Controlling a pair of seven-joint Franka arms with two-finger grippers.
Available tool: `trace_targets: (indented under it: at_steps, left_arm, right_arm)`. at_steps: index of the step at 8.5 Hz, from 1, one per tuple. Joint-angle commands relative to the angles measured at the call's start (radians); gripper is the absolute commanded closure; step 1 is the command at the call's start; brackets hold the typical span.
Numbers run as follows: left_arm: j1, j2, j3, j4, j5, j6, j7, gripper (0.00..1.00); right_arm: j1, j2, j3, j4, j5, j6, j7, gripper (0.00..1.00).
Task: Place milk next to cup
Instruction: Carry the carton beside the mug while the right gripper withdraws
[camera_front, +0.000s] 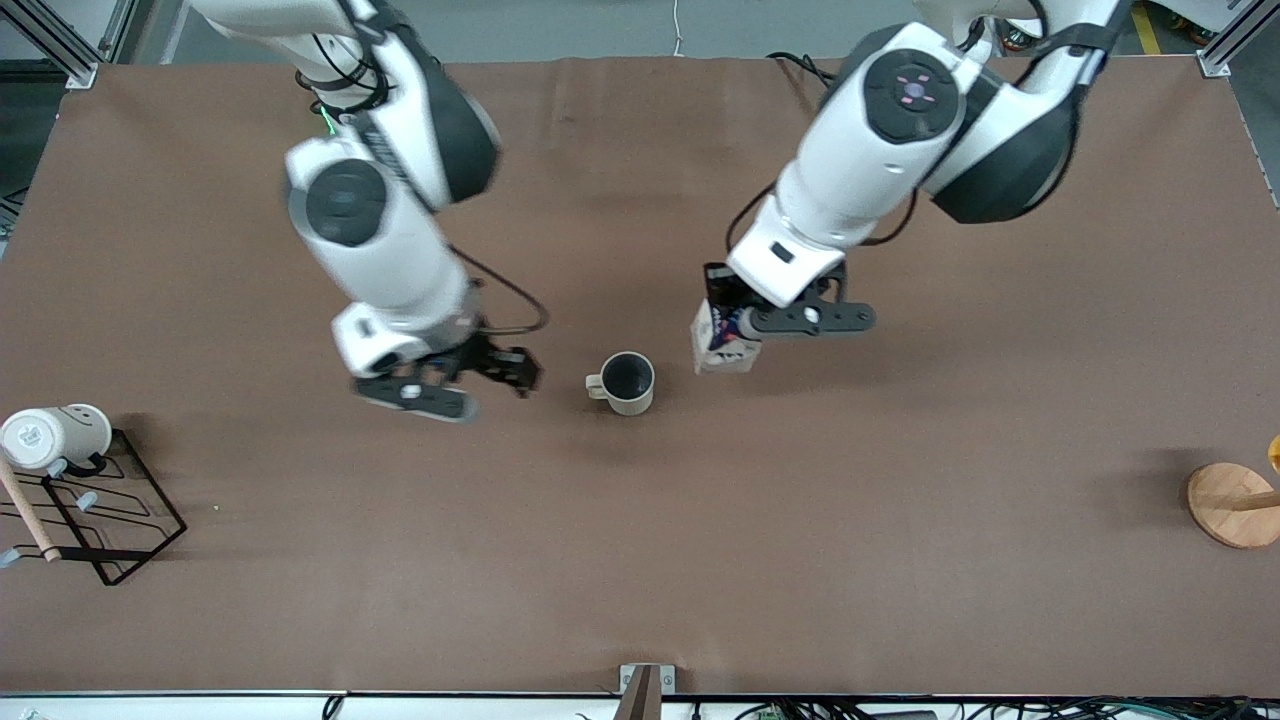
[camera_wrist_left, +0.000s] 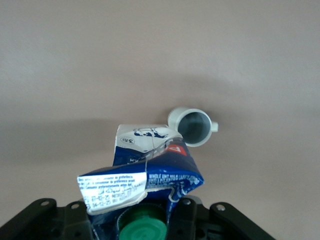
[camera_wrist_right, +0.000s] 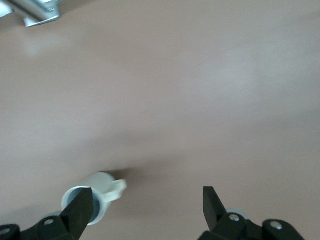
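Note:
The milk (camera_front: 720, 345), a blue and white carton with a green cap (camera_wrist_left: 144, 231), is held tilted in my left gripper (camera_front: 732, 322) just beside the cup, toward the left arm's end. Its base is clear of the table. The left wrist view shows the carton (camera_wrist_left: 150, 167) between the fingers (camera_wrist_left: 186, 216), with the gripper (camera_wrist_left: 132, 217) shut on its top. The cup (camera_front: 622, 383), a beige-grey mug, stands upright mid-table; it also shows in the left wrist view (camera_wrist_left: 195, 126). My right gripper (camera_front: 497, 370) is open and empty beside the cup's handle, toward the right arm's end; its wrist view (camera_wrist_right: 146, 206) shows the cup (camera_wrist_right: 102, 192).
A white smiley mug (camera_front: 55, 433) hangs on a black wire rack (camera_front: 120, 545) with a wooden stick (camera_front: 27, 515) at the right arm's end. A round wooden stand (camera_front: 1230, 503) sits at the left arm's end. The brown table (camera_front: 640, 560) stretches toward the front camera.

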Motion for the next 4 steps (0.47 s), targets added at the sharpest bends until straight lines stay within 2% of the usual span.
trace_targets:
  at_steps: [1,4]
  left_arm:
    - [-0.099,0.041,0.002,0.008,0.066,0.002,-0.083,0.68]
    - [-0.178,0.103,0.002,0.005,0.094,0.061,-0.083,0.68]
  right_arm:
    - [-0.182,-0.141,0.023,-0.173,0.017,-0.051,-0.273,0.02]
    - [-0.406,-0.192,0.021,-0.173,0.018,-0.148,-0.65,0.01]
